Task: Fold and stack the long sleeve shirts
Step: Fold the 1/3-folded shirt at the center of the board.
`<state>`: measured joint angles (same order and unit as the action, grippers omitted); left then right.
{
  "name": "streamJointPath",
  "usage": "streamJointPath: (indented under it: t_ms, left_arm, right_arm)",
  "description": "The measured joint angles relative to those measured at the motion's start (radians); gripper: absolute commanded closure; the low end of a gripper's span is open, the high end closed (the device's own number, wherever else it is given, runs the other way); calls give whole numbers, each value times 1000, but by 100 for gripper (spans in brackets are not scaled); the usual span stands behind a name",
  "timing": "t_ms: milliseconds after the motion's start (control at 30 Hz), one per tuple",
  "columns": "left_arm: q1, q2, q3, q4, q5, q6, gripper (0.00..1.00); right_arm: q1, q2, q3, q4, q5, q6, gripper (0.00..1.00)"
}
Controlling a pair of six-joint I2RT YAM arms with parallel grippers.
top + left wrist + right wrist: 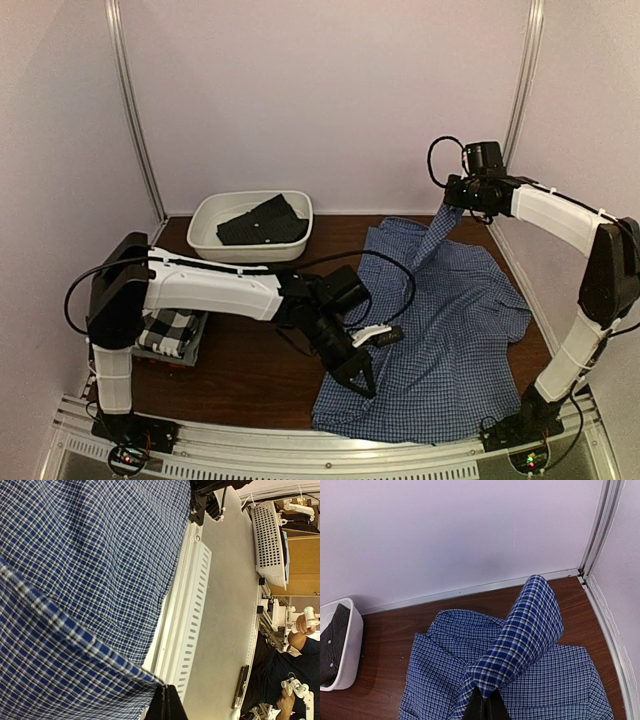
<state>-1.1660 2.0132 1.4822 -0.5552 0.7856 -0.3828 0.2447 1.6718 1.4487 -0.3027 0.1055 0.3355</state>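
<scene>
You had the blue check shirt (455, 330) spread lower right on the bench (255, 360), left hand (360, 382) pinched shut on its near-left edge, right hand (452, 203) clamped on the sleeve (432, 235) raised toward upper right.

Both arms reach out over the table, each gripper pinched shut on cloth.
The left arm (215, 290) rises from its base at seven o'clock in the overhead view. Its forearm lies low and reaches toward three o'clock, and the wrist tips down so the left gripper (362, 383) points toward five o'clock, jaws closed on the near edge of the blue-and-white check shirt (450, 330). The right arm (560, 215) climbs from five o'clock with its elbow high at the three o'clock side and its forearm stretched toward ten o'clock. The right gripper (455, 203) is raised, jaws closed on a strip of the same shirt.
</scene>
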Motion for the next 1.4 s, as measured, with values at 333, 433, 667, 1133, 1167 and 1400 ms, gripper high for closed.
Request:
streamJointPath:
  t_ms: [333, 433, 667, 1133, 1167, 1400]
  left_arm:
    - [-11, 95, 71, -1, 23, 0, 100]
    - [-11, 109, 75, 5, 26, 0, 100]
    - [-13, 160, 75, 10, 37, -1, 97]
    - [-12, 163, 78, 62, 44, -21, 56]
    - [-9, 159, 76, 68, 42, -28, 56]
    - [86, -21, -77, 192, 29, -126, 56]
  right_arm:
    - [9, -9, -87, -8, -15, 1, 99]
    - [21, -24, -109, -21, -18, 2, 99]
    - [70, -71, -179, -44, -19, 8, 98]
    - [134, -137, -273, -76, -19, 15, 95]
    - [145, -137, -288, -76, -19, 14, 95]
    - [214, -137, -394, -74, -23, 11, 95]
